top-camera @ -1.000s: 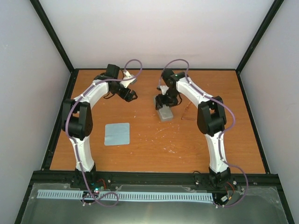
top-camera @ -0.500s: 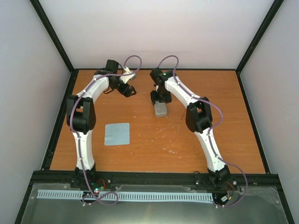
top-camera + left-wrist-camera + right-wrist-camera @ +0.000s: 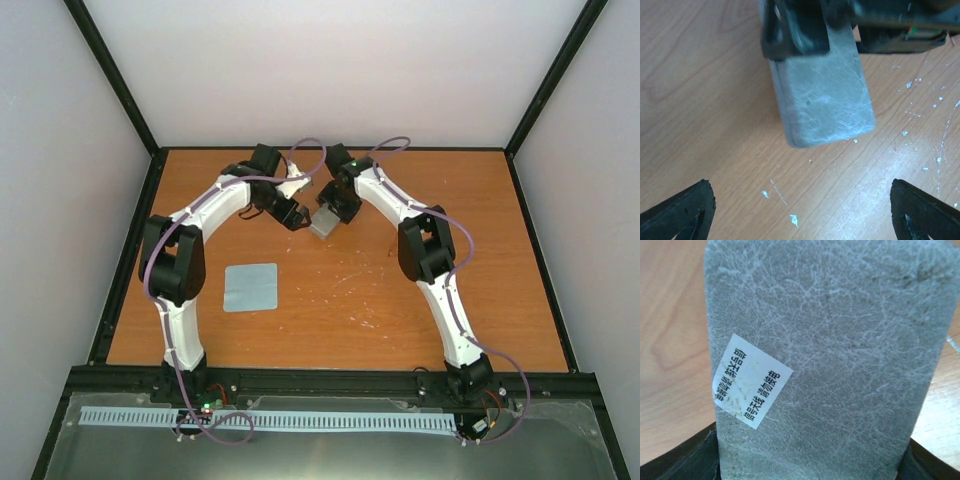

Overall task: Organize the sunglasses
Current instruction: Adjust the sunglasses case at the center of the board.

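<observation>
My right gripper (image 3: 333,208) is shut on one end of the grey box (image 3: 323,224), which stays closed. That box fills the right wrist view (image 3: 825,340), with a white label on it, wedged between my dark fingers (image 3: 685,460). In the left wrist view the box (image 3: 822,95) lies just ahead of my left gripper (image 3: 805,210), which is open with only bare wood between its fingertips. From above, the left gripper (image 3: 296,216) sits close to the box's left side. Only a thin reddish sliver of the sunglasses (image 3: 390,248) shows beside the right forearm.
A flat pale blue-grey cloth (image 3: 250,287) lies on the wooden table (image 3: 330,320), near the left arm's elbow. White scuffs mark the wood in the middle. Black frame posts and pale walls close in the table on three sides.
My right gripper has carried the grey box left and toward the back, away from the sunglasses. My left gripper swung right to meet it and opened wider.
</observation>
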Robot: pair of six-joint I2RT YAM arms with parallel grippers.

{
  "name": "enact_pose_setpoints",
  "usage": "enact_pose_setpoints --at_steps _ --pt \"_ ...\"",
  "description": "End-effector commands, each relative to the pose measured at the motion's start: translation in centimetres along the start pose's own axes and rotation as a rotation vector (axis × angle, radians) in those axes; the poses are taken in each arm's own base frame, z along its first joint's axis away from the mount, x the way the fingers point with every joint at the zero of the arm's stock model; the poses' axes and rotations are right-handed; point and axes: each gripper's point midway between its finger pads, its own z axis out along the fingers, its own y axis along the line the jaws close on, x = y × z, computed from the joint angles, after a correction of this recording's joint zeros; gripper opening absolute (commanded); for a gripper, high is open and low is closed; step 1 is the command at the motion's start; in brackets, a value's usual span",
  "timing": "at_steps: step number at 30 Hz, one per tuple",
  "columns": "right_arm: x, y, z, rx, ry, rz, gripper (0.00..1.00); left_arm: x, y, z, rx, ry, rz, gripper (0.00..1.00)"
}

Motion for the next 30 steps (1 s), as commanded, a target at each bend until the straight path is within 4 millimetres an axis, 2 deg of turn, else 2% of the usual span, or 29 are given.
enact_pose_setpoints --at_steps 1,6,10,16,18,19,20,21,25,27,30 --pt "-0.7 2.3 -1.4 -0.051 -0.020 0.082 0.37 0.7 1.1 -0.2 -0.078 0.030 -0.057 0.94" --pt "0.4 1.0 0.6 0.000 0.042 0.066 0.53 1.1 1.5 -0.4 -0.107 0.037 -0.039 0.94" --pt "1.0 -0.3 1.9 0.047 0.072 0.058 0.59 1.3 1.5 -0.2 -0.108 0.045 -0.029 0.94" --pt "1.3 -0.8 2.8 0.062 0.085 0.046 0.71 0.8 1.8 0.0 -0.108 0.042 -0.020 0.94" --pt "1.4 -0.8 3.0 0.060 0.093 0.041 0.78 0.5 1.8 0.0 -0.103 0.036 -0.019 0.94" --pt "1.5 -0.8 3.1 0.059 0.096 0.037 0.84 0.3 1.7 0.0 -0.098 0.032 -0.018 0.95" --pt "1.5 -0.7 3.1 0.057 0.098 0.033 0.95 0.1 1.6 0.0 -0.089 0.029 -0.020 0.95" --pt "1.3 -0.5 2.7 0.051 0.091 0.028 1.00 -0.1 1.4 0.0 -0.077 0.026 -0.023 0.95" --pt "0.8 0.0 1.0 0.044 0.053 -0.002 1.00 -0.9 1.0 0.3 -0.037 0.016 -0.044 0.95" --pt "0.4 -0.1 -0.7 0.051 0.023 -0.019 1.00 -1.1 0.6 0.6 -0.023 0.028 -0.049 0.95" --pt "-1.1 -0.6 -4.8 0.066 -0.072 -0.063 1.00 -1.5 -0.7 1.4 0.004 0.042 -0.047 0.95"
